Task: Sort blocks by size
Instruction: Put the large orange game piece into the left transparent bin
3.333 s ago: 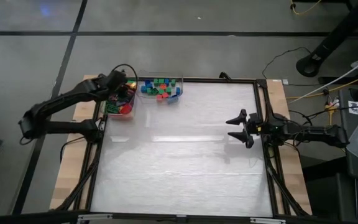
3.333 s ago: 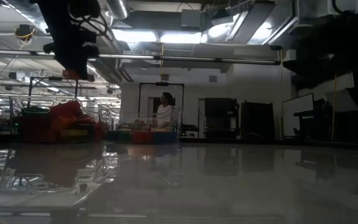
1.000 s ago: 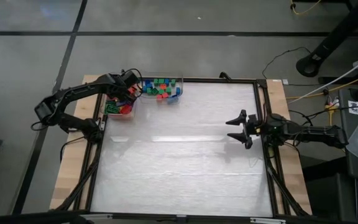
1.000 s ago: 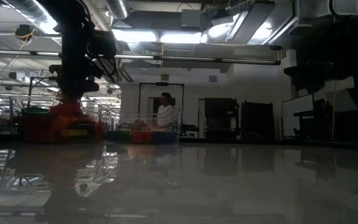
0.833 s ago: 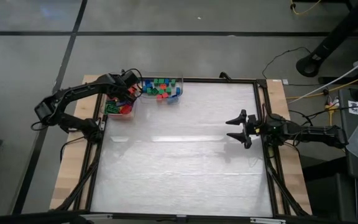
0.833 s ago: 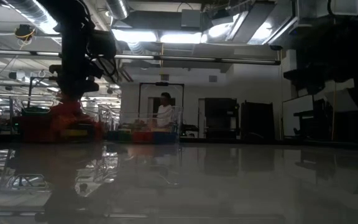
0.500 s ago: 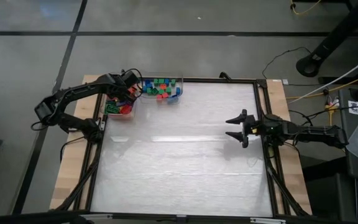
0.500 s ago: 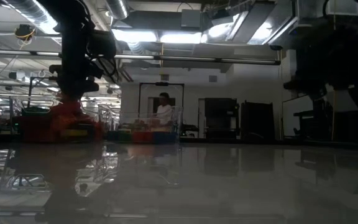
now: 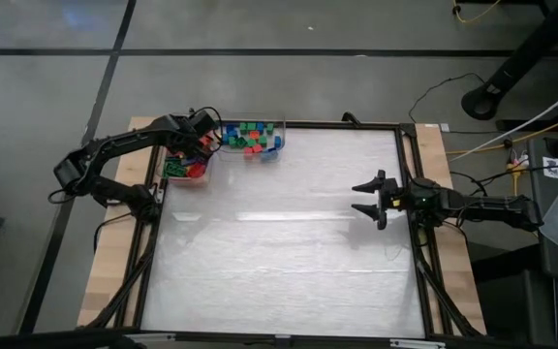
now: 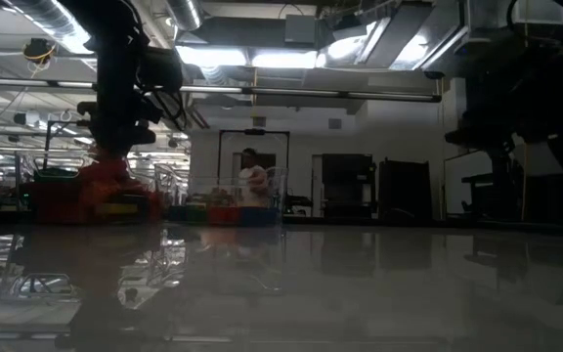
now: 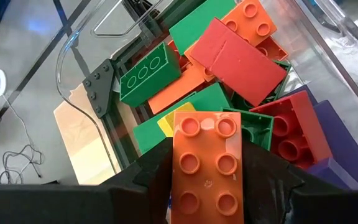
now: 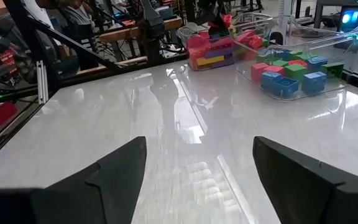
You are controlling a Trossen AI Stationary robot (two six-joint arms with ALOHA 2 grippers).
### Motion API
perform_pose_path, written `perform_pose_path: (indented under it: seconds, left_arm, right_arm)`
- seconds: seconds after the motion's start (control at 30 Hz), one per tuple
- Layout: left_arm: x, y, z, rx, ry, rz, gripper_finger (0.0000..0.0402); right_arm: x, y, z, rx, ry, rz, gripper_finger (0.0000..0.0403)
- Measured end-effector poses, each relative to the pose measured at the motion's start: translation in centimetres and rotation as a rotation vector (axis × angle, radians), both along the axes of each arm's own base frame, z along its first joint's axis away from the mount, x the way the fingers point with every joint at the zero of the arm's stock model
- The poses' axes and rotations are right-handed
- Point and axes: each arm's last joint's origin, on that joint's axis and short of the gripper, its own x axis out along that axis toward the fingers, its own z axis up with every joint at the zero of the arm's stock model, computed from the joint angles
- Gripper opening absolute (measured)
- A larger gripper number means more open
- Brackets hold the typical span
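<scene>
Near edge of the white glossy desk (image 9: 279, 252) is bare; right gripper (image 9: 369, 198) waits at the desk's right side, jaws spread wide, holding nothing, and the right wrist view looks past its fingers across the desk to the bins. Far left corner is where the work is: left gripper (image 11: 207, 180) hovers over the clear plastic bin of long bricks (image 9: 188, 167), clamped on a long orange studded plastic brick (image 11: 207, 163), two-by-three studs visible, fingers pressing its two long sides, studs facing the wrist camera. Under it, a jumbled pile of long rectangular bricks in red, green, orange, purple and yellow (image 11: 241, 68), lying tilted and overlapping. Just beside it, a second clear plastic bin with short square bricks in blue, green and red (image 9: 250, 139), same bin seen in the right wrist view (image 12: 294, 71). Sorting looks nearly done, no loose bricks on the desk. Handling guess: brick is light, rigid hard plastic, smooth sidewalls so a bit slippery; grip across the flat long sides near the middle, as here, not on the studs. Should survive a drop into the pile, may bounce or settle crooked on the tilted ones. Low view is too dark to add much; a person (image 10: 251, 181) stands far back in the room.
</scene>
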Motion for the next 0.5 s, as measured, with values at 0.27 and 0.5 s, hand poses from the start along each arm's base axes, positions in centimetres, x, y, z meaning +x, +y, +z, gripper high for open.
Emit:
perform_pose_path:
  seconds: [0.27,0.5]
  left_arm:
    - [0.08,0.34,0.09,0.045,-0.061,0.073,0.0153]
    - [-0.04,0.41,0.09,0.039,-0.039,0.054,0.0153]
  right_arm:
    - [0.00,0.00,-0.02,0.000,0.002,0.000,0.0294]
    - [-0.01,0.00,-0.02,0.000,0.003,0.000,0.0294]
